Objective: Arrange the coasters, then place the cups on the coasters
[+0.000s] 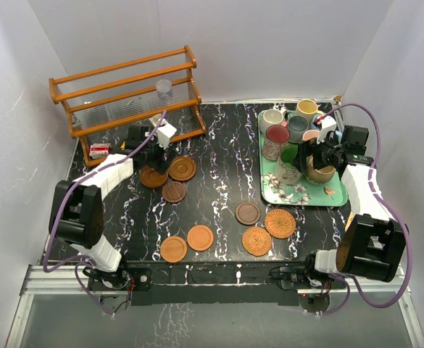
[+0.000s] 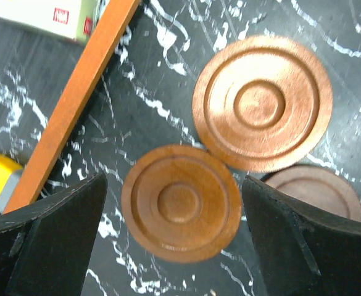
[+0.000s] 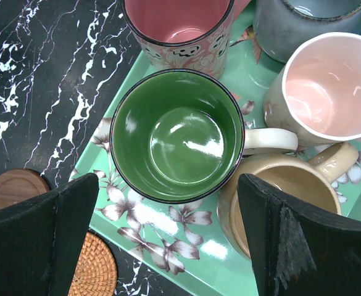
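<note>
Brown ringed coaster (image 2: 181, 202): flat on the marbled table (image 2: 353, 37), between the fingers (image 2: 50, 240) of the left gripper (image 2: 173, 185), whose jaws stand wide and touch nothing. Larger rimmed coaster (image 2: 261, 103) at 1 o'clock, edges meeting. Darker coaster (image 2: 319, 188) at 3 o'clock. Wooden rack rail (image 2: 75, 105) at 10 o'clock.

Green mug (image 3: 177, 135): under the right gripper (image 3: 168, 179), jaws wide and empty; stands on the floral tray (image 3: 186, 246). Tan mug (image 3: 273, 197) at 4 o'clock, pink-lined mug (image 3: 328, 86) at 2, patterned mug (image 3: 180, 24) at 12. Wicker coaster (image 3: 97, 271) at 7, off the tray.
</note>
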`<control>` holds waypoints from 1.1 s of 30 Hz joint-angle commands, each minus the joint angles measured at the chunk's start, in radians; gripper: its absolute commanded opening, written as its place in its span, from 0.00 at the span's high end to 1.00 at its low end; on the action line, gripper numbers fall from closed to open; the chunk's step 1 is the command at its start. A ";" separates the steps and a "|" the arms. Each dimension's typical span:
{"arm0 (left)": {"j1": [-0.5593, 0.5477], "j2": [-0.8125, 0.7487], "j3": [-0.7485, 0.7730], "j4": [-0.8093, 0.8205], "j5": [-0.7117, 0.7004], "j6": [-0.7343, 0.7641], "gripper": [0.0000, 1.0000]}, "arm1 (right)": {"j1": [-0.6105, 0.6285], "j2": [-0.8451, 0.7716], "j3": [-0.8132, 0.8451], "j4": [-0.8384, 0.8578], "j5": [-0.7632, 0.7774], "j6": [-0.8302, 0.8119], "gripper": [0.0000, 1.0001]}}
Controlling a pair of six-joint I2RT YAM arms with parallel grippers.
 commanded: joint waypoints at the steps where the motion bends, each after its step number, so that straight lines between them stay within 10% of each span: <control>1: 0.055 -0.077 -0.069 -0.091 0.051 0.020 0.10 | 0.000 -0.005 0.005 0.022 -0.014 -0.006 0.05; 33: 0.143 0.081 -0.090 -0.009 -0.030 -0.017 0.12 | 0.000 -0.009 0.003 0.023 -0.013 -0.007 0.03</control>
